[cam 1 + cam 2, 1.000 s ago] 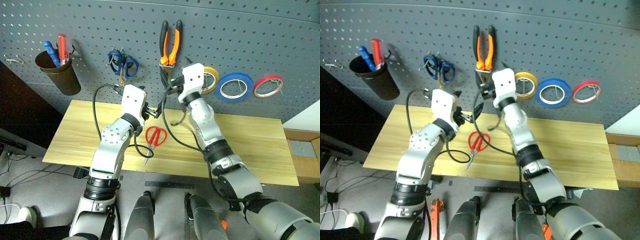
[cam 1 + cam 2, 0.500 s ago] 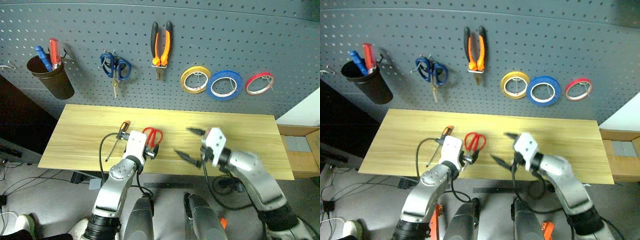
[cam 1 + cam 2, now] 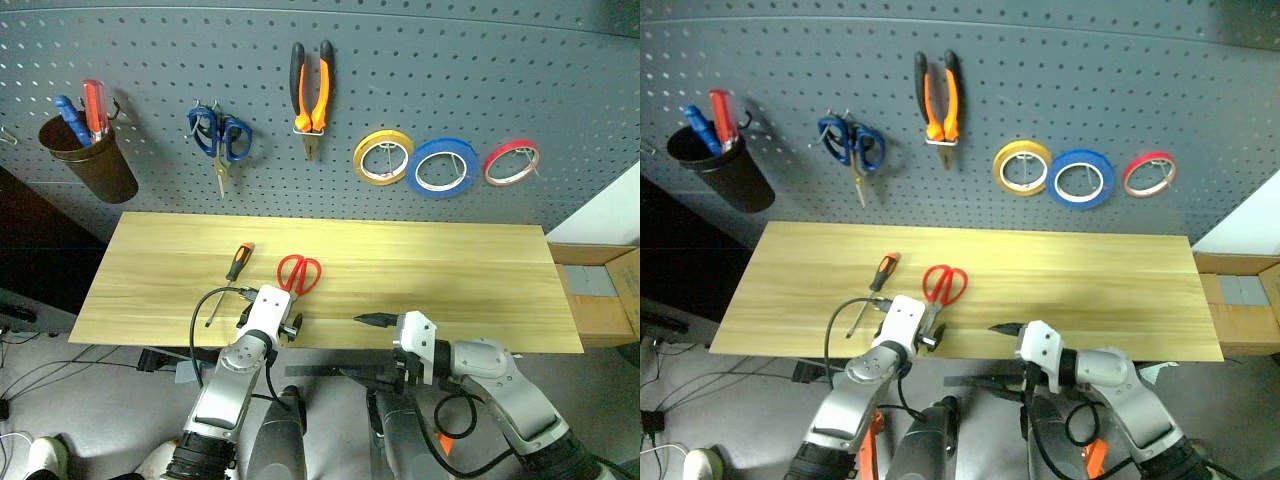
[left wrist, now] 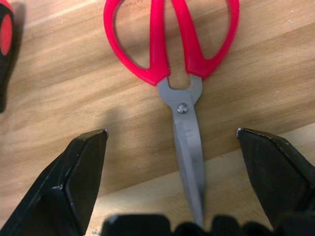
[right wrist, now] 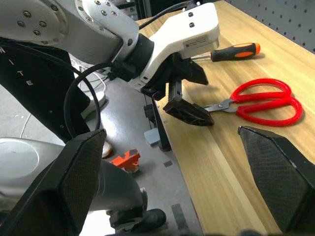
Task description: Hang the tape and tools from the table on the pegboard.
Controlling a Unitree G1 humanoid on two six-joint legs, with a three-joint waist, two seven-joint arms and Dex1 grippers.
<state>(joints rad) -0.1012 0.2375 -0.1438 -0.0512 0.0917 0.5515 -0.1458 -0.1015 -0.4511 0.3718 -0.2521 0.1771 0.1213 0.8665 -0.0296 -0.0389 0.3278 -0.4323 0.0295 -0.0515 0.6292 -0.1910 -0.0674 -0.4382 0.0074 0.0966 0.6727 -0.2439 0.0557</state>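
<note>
Progress check: pliers point(image 3: 311, 92) and blue tape point(image 3: 441, 167) already hang on the pegboard point(image 3: 500, 60), tape between the yellow roll point(image 3: 382, 158) and red roll point(image 3: 511, 162), so 2 items look done. 2 left on the desk point(image 3: 450, 280): red scissors point(image 3: 296, 280) and the small screwdriver point(image 3: 232, 272), side by side near the front edge, left of centre, screwdriver closer to the left end. Left end effector point(image 3: 288, 327) sits at the front edge with jaws wide open and empty; in the left wrist view the scissor blades point(image 4: 189, 147) point back between its fingers, handles away, so I'd judge the scissors are the next pick. Right end effector point(image 3: 372, 321) hangs at the front edge near centre, also wide open, holding nothing. Blue-handled scissors point(image 3: 220, 135) and the cup point(image 3: 88, 165) of screwdrivers on the board are not part of the job. Writing: small label on the left wrist housing, too small to read, and partial letters "ITE" on the arm.
</note>
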